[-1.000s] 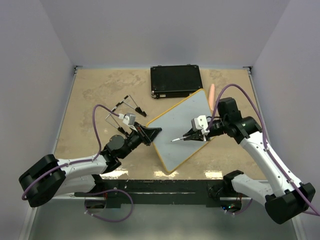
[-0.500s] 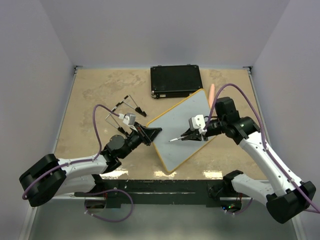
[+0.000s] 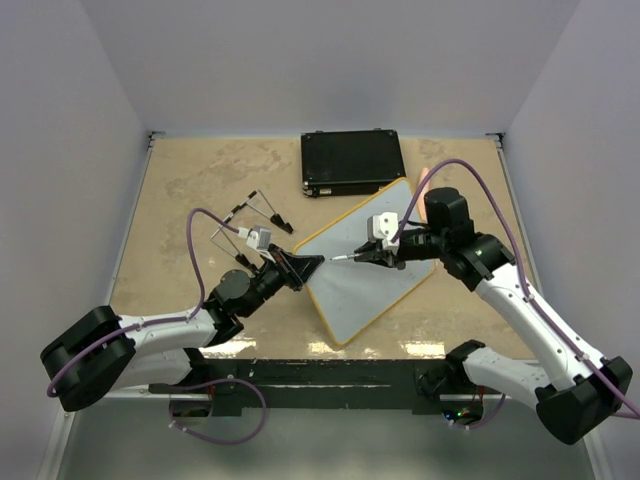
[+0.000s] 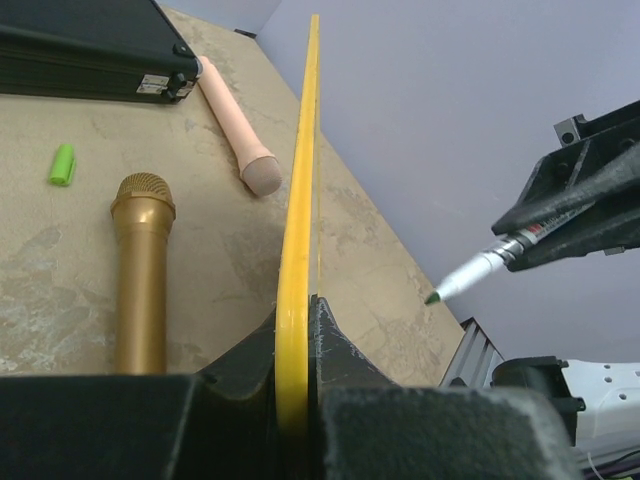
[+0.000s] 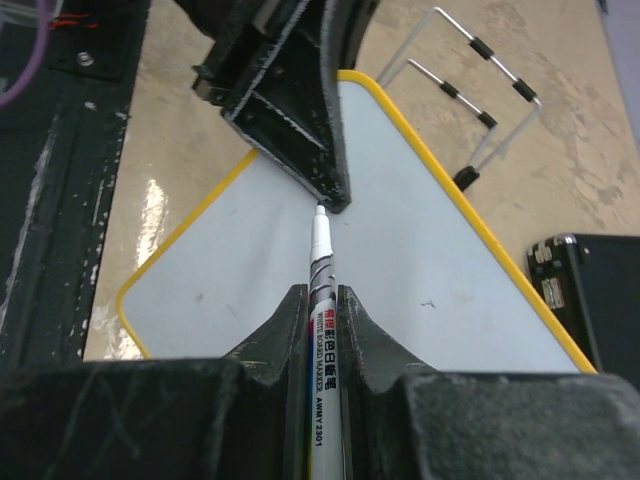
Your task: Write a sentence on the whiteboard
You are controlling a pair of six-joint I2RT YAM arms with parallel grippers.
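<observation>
Your right hand, clamping the green marker, has slid beside the left hand pinching the blank whiteboard, poised to write.

A: What lies beyond the jaws of the left gripper?

B: On the tan table, just left of them, a gold microphone. Farther out are a pink microphone, a small green cap and a black case.
</observation>
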